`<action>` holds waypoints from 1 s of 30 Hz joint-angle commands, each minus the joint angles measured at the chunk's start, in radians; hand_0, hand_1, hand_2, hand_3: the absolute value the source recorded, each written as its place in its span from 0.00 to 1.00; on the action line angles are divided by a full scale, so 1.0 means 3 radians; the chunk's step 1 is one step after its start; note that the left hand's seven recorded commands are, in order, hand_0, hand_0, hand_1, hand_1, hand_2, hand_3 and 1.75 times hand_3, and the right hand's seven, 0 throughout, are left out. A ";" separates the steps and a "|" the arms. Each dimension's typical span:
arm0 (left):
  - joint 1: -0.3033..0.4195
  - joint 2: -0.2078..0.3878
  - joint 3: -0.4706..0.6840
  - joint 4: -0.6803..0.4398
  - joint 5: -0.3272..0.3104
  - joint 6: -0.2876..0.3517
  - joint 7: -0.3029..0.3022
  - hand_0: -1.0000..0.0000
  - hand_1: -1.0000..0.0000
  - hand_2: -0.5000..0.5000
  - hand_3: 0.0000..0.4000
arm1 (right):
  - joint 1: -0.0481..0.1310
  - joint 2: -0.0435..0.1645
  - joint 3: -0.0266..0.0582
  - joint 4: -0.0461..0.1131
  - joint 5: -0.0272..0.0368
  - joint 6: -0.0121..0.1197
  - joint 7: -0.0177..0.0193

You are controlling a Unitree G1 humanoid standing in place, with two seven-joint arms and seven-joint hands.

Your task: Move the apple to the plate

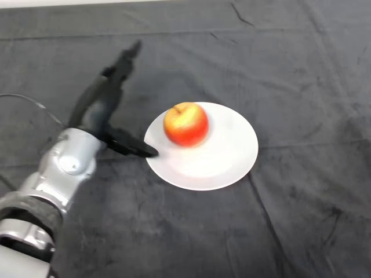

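A red and yellow apple [186, 124] stands upright on the left half of a round white plate [223, 156] in the middle of the table. My left hand [103, 104] hovers just left of the plate, open, with nothing in it. Its fingers [126, 59] stretch straight toward the back of the table. The thumb [132, 145] points right and its tip reaches the plate's left rim. The apple sits a short way to the right of the thumb, apart from the hand.
A dark, wrinkled cloth [301, 69] covers the whole table. My silver-grey forearm [64, 165] comes in from the lower left corner.
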 commanded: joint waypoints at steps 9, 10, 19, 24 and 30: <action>0.0262 0.0471 0.0469 -0.0307 -0.0246 0.0073 0.0182 1.00 1.00 0.50 0.00 | 0.0002 -0.0089 -0.0009 -0.0001 -0.0008 0.0000 -0.0018; 0.0276 0.0498 0.0508 -0.0324 -0.0262 0.0083 0.0197 1.00 1.00 0.50 0.00 | 0.0002 -0.0089 -0.0009 -0.0002 -0.0008 0.0001 -0.0018; 0.0422 0.0725 0.0849 -0.0457 -0.0396 0.0142 0.0308 1.00 1.00 0.50 0.00 | 0.0005 -0.0089 -0.0010 -0.0007 -0.0007 0.0003 -0.0018; 0.0506 0.0845 0.1026 -0.0523 -0.0464 0.0171 0.0347 1.00 1.00 0.50 0.00 | 0.0006 -0.0089 -0.0010 -0.0010 -0.0006 0.0005 -0.0017; 0.0599 0.0950 0.1209 -0.0588 -0.0516 0.0196 0.0414 1.00 1.00 0.50 0.00 | 0.0007 -0.0089 -0.0010 -0.0012 -0.0006 0.0006 -0.0017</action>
